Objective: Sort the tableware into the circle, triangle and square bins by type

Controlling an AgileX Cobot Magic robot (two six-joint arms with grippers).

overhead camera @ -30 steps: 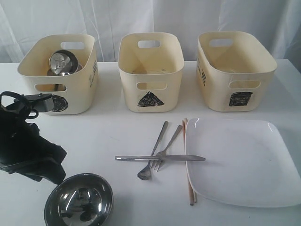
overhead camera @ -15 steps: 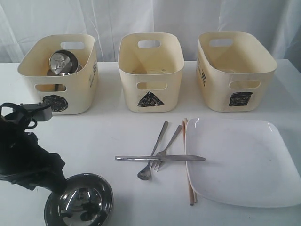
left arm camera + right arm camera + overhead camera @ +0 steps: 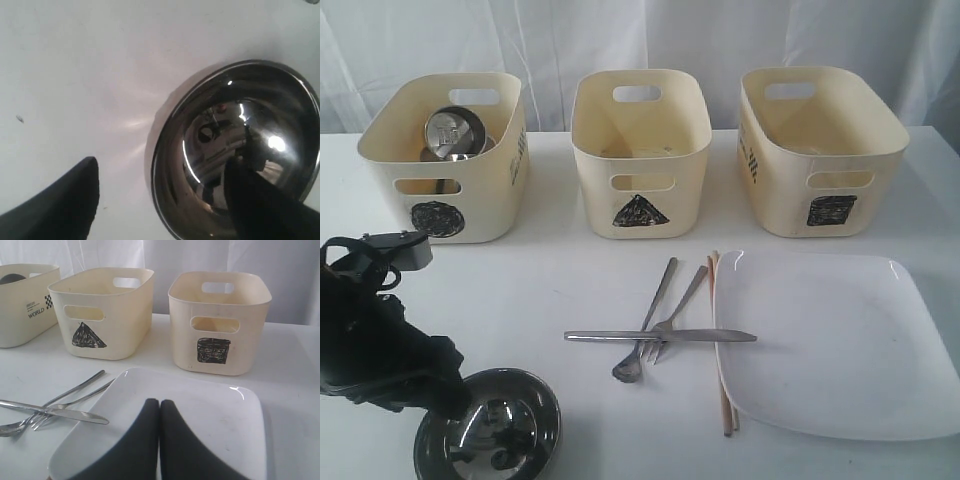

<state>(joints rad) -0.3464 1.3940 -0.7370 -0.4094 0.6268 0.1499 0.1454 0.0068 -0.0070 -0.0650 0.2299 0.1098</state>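
Steel bowl (image 3: 488, 425) sits upright at the near left edge of the worktop (image 3: 550, 270), directly under the left claw (image 3: 162, 172). The claw's jaws are spread wide across the bowl's left rim, one finger (image 3: 265, 210) over the shiny inside and the other (image 3: 60, 210) outside above bare worktop. Being round, the bowl has no long axis; only the rim between the jaws matters. The right claw (image 3: 159, 405), pressed shut and empty, hovers over the white plate (image 3: 840, 340), well apart. Farthest back, behind the bowl, stands the circle bin (image 3: 480, 190), a steel mug (image 3: 448, 132) inside.
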